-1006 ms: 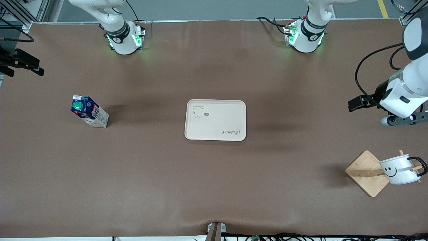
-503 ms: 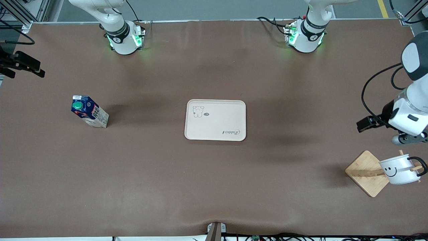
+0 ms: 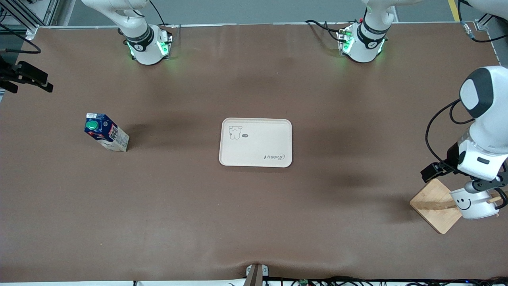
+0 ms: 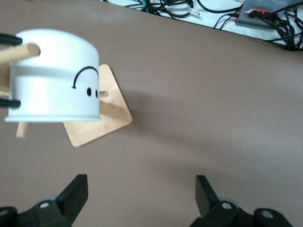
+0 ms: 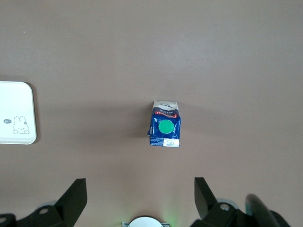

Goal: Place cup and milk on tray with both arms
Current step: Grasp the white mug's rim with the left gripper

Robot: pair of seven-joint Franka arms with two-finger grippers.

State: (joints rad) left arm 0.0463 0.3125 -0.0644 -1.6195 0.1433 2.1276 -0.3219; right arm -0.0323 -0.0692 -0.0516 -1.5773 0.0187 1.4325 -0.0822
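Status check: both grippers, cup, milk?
Left gripper open over cup on its wooden rack. Right gripper open above milk. Tray bare.

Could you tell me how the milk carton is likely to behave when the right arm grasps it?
The milk stands tall on a small base, so a sideways nudge could probably tip it. Its carton walls may dent under a hard squeeze. The flat sides should suit the open right tool hanging over it.
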